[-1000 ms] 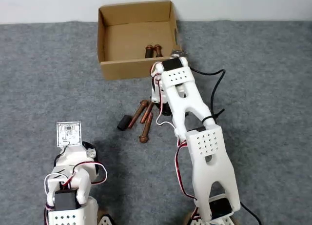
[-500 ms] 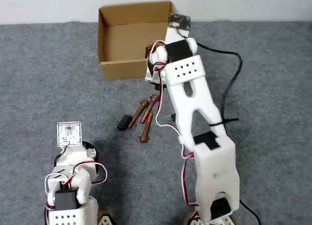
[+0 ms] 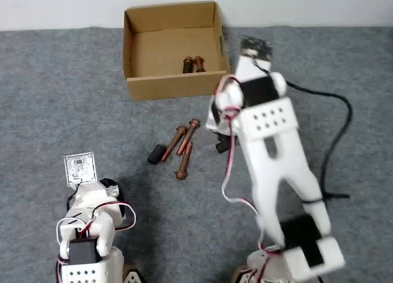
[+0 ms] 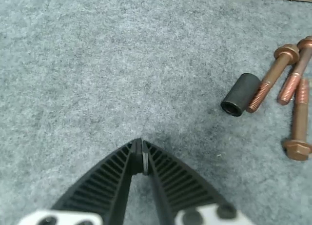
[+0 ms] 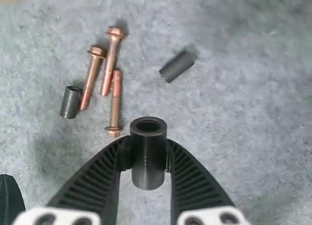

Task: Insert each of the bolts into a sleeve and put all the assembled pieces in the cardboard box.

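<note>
**Left hand** (image 4: 141, 156): closest to the arm bases. Fingers pressed together tip to tip with nothing between them, over the grey desk (image 4: 73, 49).

**Right hand** (image 5: 147, 148): further out. It is pinching the held sleeve (image 5: 147, 159), a black part gripped upright between both fingers, with its open bore facing the wrist camera.

**Loose parts, desk, between the arms and the box:**
- Three copper-coloured bolts lie close together.
- The first bolt (image 5: 92, 76) rests with its threaded end against the side of a second sleeve (image 5: 71, 102) and is not inserted.
- The middle bolt (image 5: 111, 59) lies just beside the first, and the two are nearly parallel.
- The last bolt (image 5: 115, 103) lies with its head toward the arms.
- A third sleeve (image 5: 177, 66) lies on its side, apart from the bolts.

**Cardboard box** (image 3: 166, 86): at the far edge of the desk, open at the top. Two pieces (image 3: 193, 64) with copper heads lie side by side inside it, near the front wall toward the right corner.
</note>
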Robot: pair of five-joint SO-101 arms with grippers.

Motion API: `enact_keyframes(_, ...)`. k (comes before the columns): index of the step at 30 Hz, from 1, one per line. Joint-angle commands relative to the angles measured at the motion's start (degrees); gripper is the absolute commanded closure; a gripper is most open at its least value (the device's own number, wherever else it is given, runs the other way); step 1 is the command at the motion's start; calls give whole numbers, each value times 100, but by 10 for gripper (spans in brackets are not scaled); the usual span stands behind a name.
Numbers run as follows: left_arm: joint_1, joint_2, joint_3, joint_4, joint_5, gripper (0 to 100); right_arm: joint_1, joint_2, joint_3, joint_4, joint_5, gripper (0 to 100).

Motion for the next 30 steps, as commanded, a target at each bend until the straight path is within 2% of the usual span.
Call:
enact_keyframes(1, 9, -26, -31, -176, 79, 994, 180, -1086, 923, -470, -62, 991)
enact_keyframes(11, 18, -35, -31, -132, 53, 994, 277, -3732, 4123, -1982, -44, 991)
enact_keyframes(16, -35, -44, -40, -158, 9, 992, 321, -4840, 5266, -2062, -44, 991)
enact_keyframes(19, -35, -44, -171, -158, -316, 992, 523, -5499, 5714, -2097, -44, 991)
enact_keyframes(25, 26, -9, -1402, -167, -369, 993, 945, -6756, 6382, -2158, -26, 991)
enact_keyframes(30, 167, 9, -1868, -44, -396, 994, 1015, -7697, 7068, -2097, -9, 991)
